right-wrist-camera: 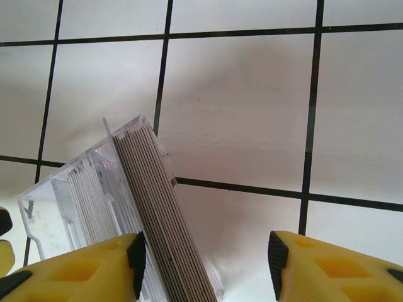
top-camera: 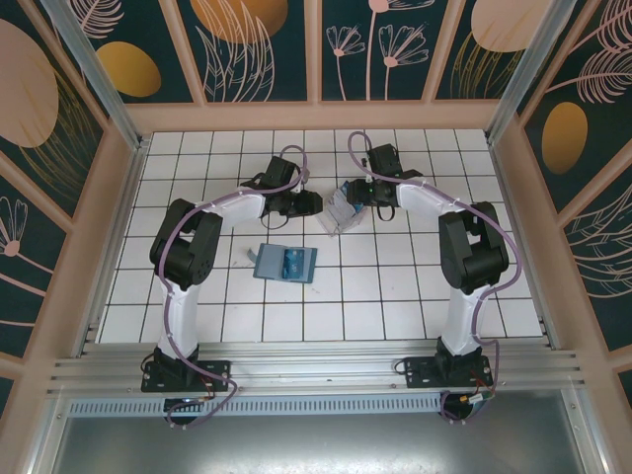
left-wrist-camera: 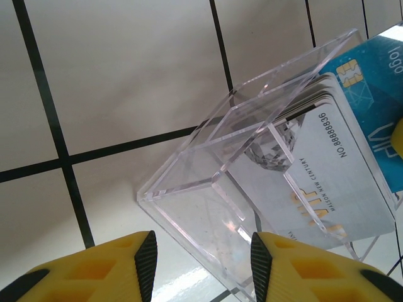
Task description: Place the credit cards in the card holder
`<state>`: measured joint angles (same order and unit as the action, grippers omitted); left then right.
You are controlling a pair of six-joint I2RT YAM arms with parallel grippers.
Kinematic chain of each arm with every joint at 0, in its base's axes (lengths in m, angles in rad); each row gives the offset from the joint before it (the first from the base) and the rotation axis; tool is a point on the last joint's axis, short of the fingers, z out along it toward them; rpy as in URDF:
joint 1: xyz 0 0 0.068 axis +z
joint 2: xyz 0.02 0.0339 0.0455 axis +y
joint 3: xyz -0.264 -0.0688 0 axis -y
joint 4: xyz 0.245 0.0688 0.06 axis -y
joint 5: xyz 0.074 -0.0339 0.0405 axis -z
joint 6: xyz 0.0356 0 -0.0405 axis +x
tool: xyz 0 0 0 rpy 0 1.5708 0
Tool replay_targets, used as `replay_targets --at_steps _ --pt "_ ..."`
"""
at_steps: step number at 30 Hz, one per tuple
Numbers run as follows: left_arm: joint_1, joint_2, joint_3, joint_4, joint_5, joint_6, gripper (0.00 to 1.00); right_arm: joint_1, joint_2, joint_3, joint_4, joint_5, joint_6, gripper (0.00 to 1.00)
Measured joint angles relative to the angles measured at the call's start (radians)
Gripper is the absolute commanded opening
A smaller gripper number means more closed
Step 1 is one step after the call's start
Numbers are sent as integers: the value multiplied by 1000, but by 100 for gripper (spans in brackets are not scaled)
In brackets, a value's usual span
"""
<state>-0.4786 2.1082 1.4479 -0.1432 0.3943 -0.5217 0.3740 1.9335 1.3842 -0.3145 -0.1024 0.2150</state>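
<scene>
The card holder (top-camera: 279, 265), a teal wallet, lies open on the tiles in front of both grippers, with a bright blue card (top-camera: 294, 263) on it. A stack of credit cards (right-wrist-camera: 157, 207) stands edge-on in a clear plastic box (left-wrist-camera: 208, 189). A silver card (left-wrist-camera: 327, 182) faces the left wrist camera, and a blue chip card (left-wrist-camera: 371, 69) sits behind it. My left gripper (left-wrist-camera: 201, 258) is open just short of the box's corner. My right gripper (right-wrist-camera: 204, 258) is open from the other side, its left pad (right-wrist-camera: 136, 258) beside the stack's edge.
The clear box (top-camera: 342, 210) sits tilted on the white tiled floor (top-camera: 395, 286) between the two grippers. Wooden walls enclose the tiled area on three sides. Bare tiles lie right of the wallet and toward the near edge.
</scene>
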Motion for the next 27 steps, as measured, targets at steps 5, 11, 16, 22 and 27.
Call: replay_targets --at_steps 5,11,16,22,27 --pt "0 1 -2 10 3 -6 46 0 0 3 -1 0 0 45" --pt "0 1 -3 12 3 -6 46 0 0 3 -1 -3 -1 43" --pt "0 0 -3 13 3 -7 46 0 0 3 -1 -3 -7 41" --pt "0 1 -6 14 6 -14 46 0 -1 3 -2 -3 -12 40" --pt "0 0 -7 22 14 -15 45 0 -2 3 -3 -3 -19 39"
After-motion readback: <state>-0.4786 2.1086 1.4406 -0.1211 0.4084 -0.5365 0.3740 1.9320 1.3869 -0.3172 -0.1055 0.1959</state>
